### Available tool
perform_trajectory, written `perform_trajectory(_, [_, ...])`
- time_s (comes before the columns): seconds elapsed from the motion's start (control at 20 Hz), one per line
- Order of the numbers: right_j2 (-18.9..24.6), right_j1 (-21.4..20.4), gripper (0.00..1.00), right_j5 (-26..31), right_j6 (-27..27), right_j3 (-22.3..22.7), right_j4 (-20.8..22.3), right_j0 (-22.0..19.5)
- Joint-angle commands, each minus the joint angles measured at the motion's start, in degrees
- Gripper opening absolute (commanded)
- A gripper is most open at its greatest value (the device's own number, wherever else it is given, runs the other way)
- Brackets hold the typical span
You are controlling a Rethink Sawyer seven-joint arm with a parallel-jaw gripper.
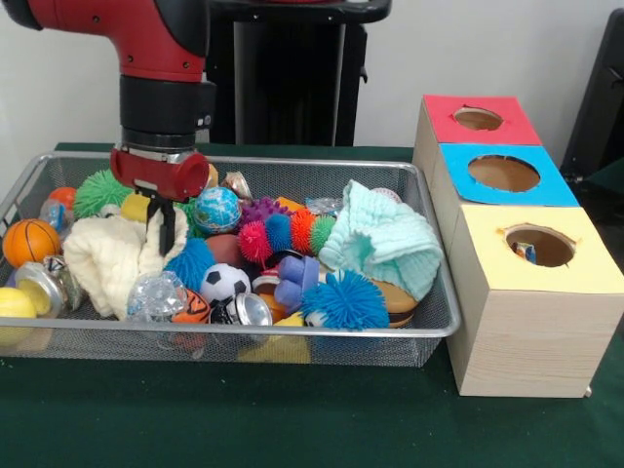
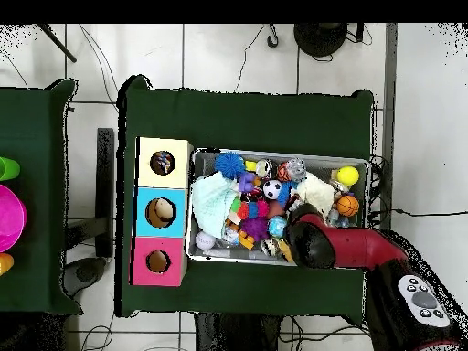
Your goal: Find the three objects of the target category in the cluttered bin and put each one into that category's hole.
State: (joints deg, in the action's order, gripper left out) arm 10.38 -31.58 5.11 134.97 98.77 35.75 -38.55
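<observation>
The wire-mesh bin stands on the green table, full of balls, spiky toys and cloths; it also shows in the overhead view. My gripper is lowered into the bin's left part, touching the plain cream cloth. In the overhead view the arm covers the gripper. No blotched cloth shows plainly in the bin. The yellow-surround hole tops the nearest wooden box, and a small coloured scrap shows inside it. It also shows in the overhead view.
A mint-green cloth lies at the bin's right. The blue-surround hole and red-surround hole stand behind the yellow one. An orange basketball and a soccer ball lie among the clutter. A pink dish sits on a side table.
</observation>
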Motion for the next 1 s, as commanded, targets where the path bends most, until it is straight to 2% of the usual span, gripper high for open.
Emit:
perform_trajectory(0.05, [7.07, -1.85, 0.0, 8.87, -0.12, 7.74, -4.01, 1.07])
perform_trajectory(0.6, [7.78, -1.67, 0.0, 8.8, 0.76, 9.52, -7.37, 2.45])
perform_trajectory(1.0, [6.67, -5.37, 0.0, 7.31, 7.29, 16.69, -14.34, 6.77])
